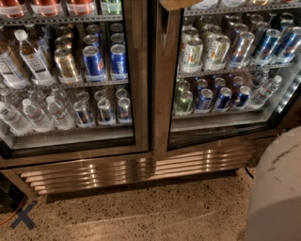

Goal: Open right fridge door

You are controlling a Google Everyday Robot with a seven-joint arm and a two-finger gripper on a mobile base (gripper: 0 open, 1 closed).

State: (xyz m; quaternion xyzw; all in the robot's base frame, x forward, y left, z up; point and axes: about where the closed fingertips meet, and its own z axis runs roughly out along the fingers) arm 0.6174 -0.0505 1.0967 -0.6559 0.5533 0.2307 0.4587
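The right fridge door point(161, 99) is a glass door in a brushed steel frame with a black inner rim. Cans and small bottles stand on the shelves behind its pane point(225, 70). It fills the upper right of the camera view and looks shut or nearly so. My gripper point(175, 4) shows only as a tan tip at the top edge, right at the upper left corner of that door's glass, near the seam between the two doors. A white rounded part of my arm point(277, 188) fills the lower right corner.
The left fridge door point(70, 80) shows water bottles and cans behind glass. A steel vent grille point(131, 172) runs below both doors. Speckled floor point(141, 216) lies in front, with a dark X mark point(23, 215) and an orange cable point(9, 217) at lower left.
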